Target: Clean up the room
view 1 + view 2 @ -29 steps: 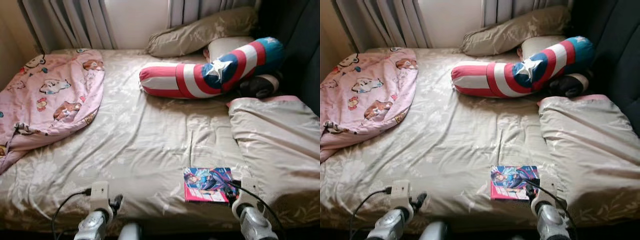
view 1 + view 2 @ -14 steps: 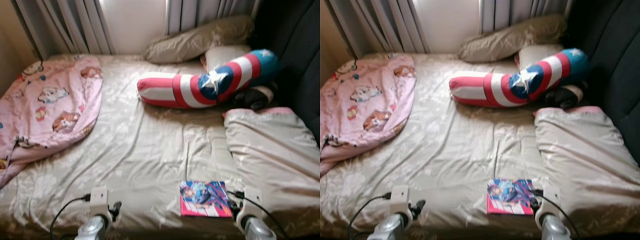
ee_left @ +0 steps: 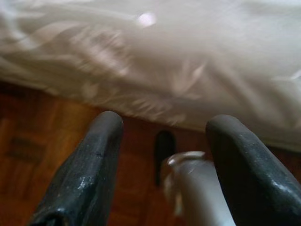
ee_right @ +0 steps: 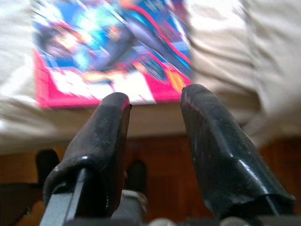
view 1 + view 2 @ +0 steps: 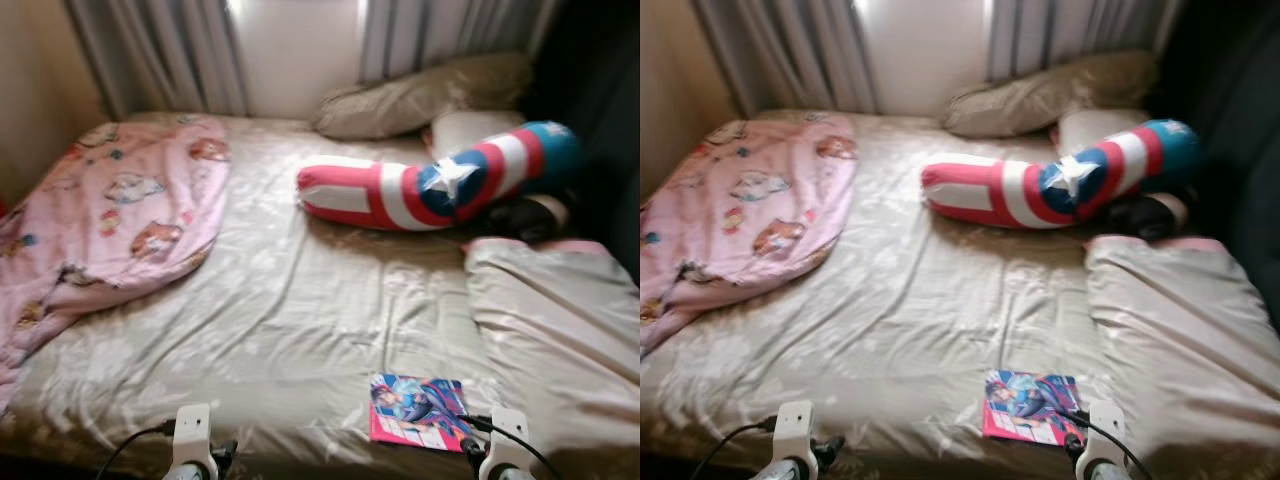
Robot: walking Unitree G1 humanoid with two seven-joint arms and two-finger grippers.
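We stand at the beige-sheeted bed, its near edge bearing a thin pink-and-blue comic book; our right claw, open and empty, hangs just short of it and should slide flat under the overhanging cover.

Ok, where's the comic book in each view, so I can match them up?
Left eye: comic book on the bed's near edge, right of centre, by the right gripper.
Right eye: same spot.
Left wrist: no comic here.
Right wrist: just beyond the open fingertips.
Shared landmark: the beige sheet.
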